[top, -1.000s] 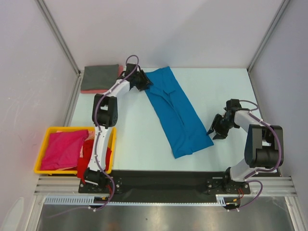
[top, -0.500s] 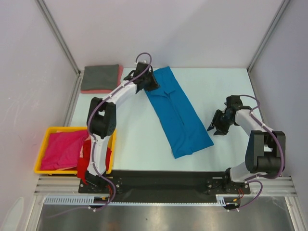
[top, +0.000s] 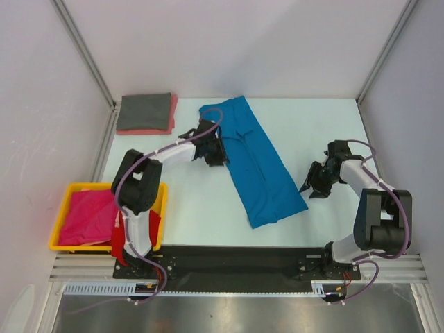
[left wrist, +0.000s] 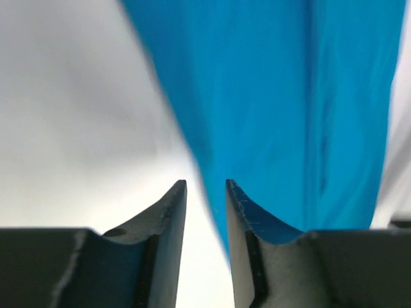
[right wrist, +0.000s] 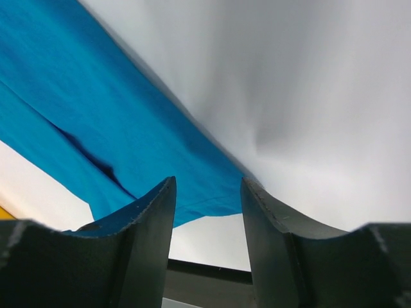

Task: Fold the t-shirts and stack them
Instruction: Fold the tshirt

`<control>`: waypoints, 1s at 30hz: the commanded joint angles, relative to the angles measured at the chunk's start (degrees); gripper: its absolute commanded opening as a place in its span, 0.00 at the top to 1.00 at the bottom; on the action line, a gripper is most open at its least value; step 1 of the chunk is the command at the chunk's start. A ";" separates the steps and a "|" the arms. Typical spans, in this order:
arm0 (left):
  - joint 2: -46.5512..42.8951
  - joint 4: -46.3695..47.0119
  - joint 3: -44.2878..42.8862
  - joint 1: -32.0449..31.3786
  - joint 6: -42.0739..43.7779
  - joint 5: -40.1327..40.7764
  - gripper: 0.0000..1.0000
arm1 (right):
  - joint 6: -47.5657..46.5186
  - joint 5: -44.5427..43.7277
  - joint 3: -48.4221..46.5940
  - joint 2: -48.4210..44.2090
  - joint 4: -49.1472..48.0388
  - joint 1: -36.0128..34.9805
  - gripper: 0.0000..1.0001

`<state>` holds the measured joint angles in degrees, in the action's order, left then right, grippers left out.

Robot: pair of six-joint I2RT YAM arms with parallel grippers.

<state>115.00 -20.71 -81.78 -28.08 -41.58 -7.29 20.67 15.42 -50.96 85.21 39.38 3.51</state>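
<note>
Where your left gripper (left wrist: 205,185) sits: left edge of blue t-shirt (top: 260,170), fingers narrowly apart, empty.
Right gripper (right wrist: 207,181): right of it, fingers apart, empty.

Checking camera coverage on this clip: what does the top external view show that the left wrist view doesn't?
Only top external: the right hand, a folded dark grey t-shirt on a salmon pink t-shirt, and a yellow bin with magenta cloth and red cloth. Only left wrist: the left hand close up, fingers apart, gripping nothing. Both: the bright blue t-shirt on the white table.
</note>
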 commanded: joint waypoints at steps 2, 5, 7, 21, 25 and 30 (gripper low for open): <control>-12.67 4.70 13.55 -7.59 -2.79 -7.12 0.68 | -1.33 2.59 0.25 1.62 0.18 0.10 0.51; -15.06 8.82 20.24 -12.61 -6.65 -8.87 0.68 | -1.42 3.56 0.60 3.03 0.00 0.10 0.53; -15.33 11.99 23.57 -14.80 -9.21 -10.28 0.67 | -1.42 2.51 0.86 3.65 -0.18 0.10 0.53; -18.67 14.47 26.93 -15.34 -11.85 -7.48 0.57 | -0.45 -3.98 0.69 6.20 1.58 -2.62 0.53; -20.69 12.98 28.34 -14.99 -10.54 -7.30 0.56 | -0.54 -5.84 -0.36 5.93 2.37 -2.89 0.52; -24.03 12.62 30.71 -13.85 -10.18 -7.65 0.56 | -0.63 -10.06 -2.30 4.62 4.92 -6.32 0.51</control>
<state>94.74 -8.19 -52.40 -43.00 -52.42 -15.25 20.47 9.69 -51.24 91.57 41.41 -1.39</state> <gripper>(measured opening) 0.440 0.483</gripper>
